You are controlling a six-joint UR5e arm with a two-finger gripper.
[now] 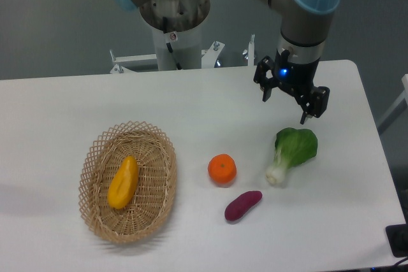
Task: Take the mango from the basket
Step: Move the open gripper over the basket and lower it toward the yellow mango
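Observation:
The mango point(123, 182) is an elongated yellow-orange fruit lying lengthwise inside the oval wicker basket point(94, 157) at the left front of the white table. My gripper point(286, 110) hangs above the table at the right, far from the basket, just above and behind the bok choy. Its two dark fingers are spread apart with nothing between them.
A round orange point(222, 169) sits in the middle of the table. A purple sweet potato point(243, 206) lies in front of it. A bok choy point(292, 151) lies to the right, under my gripper. The arm's base column point(173, 27) stands behind the table.

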